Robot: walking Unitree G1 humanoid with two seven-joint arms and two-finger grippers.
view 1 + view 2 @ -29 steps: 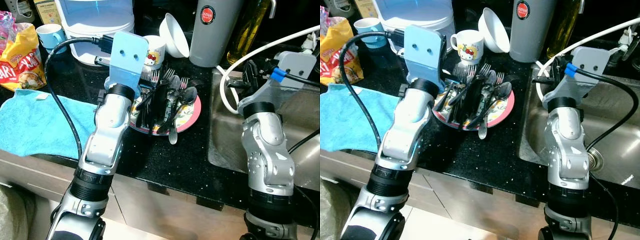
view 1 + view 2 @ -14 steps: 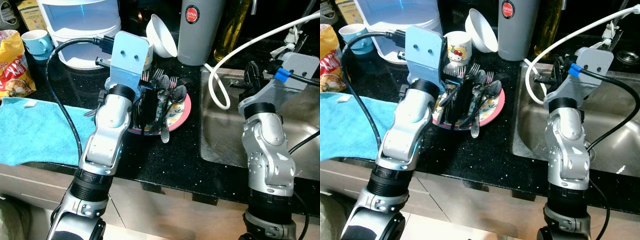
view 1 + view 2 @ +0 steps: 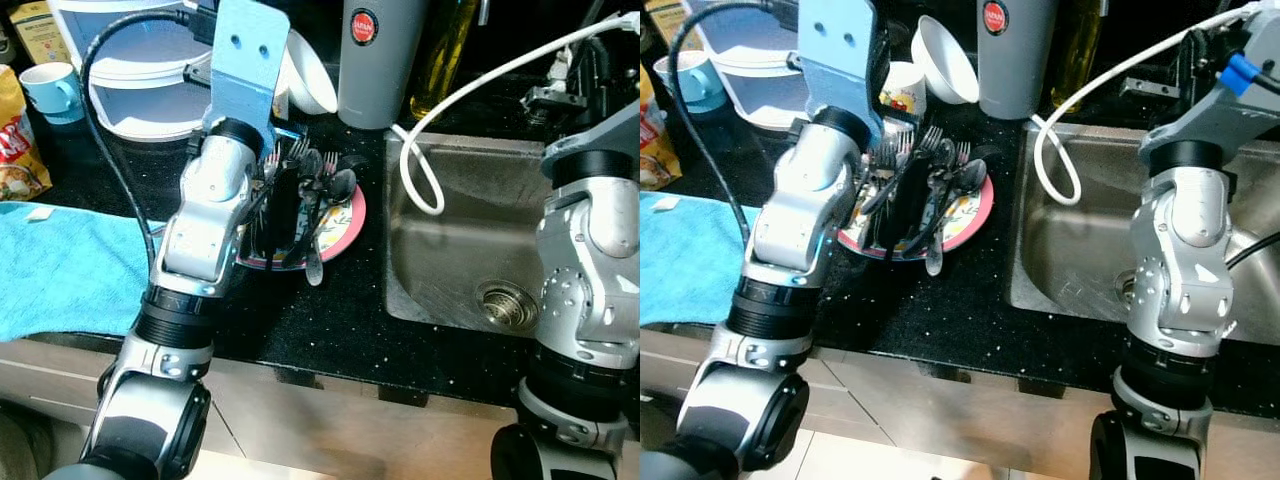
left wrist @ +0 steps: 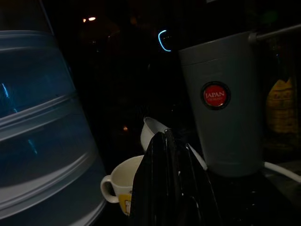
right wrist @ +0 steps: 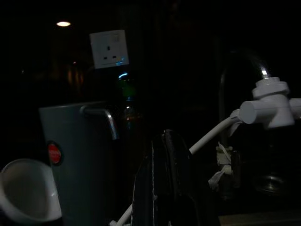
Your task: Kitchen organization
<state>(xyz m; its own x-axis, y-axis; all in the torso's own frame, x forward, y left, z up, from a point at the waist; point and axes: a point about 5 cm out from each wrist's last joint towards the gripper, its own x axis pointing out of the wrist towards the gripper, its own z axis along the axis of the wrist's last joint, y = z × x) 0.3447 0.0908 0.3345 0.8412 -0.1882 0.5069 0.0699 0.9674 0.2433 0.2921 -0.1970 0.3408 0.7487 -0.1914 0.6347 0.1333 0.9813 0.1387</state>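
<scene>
Step (my guess): approach phase; robot stands at the counter, nothing is gripped yet, cutlery sorting not started.
Cutlery (image 3: 940, 185): forks + spoons in a heap on the pink plate (image 3: 975, 215), on the black counter (image 3: 970, 310) just left of the sink (image 3: 1080, 270). One spoon hangs over the plate's near edge.
L gripper (image 3: 285, 205): above the plate, black fingers well clear of the cutlery handles. In the left wrist view the fingers (image 4: 162, 179) are pressed together, nothing between them.
R gripper (image 5: 164, 174): raised over the sink's far side, near the faucet and white hose (image 3: 425, 180). Fingers look together and empty, but the view is very dark.
Around: white mug (image 3: 902, 90) and tilted white bowl (image 3: 945, 60) behind the plate, grey flask (image 3: 1015, 55) next to them, blue towel (image 3: 70, 270) on the counter's left.
Next move (judgement): L fingers must part, go down on one handle, not the whole heap.
Risk: handles are crossed, so one lift can drag others off the plate.
</scene>
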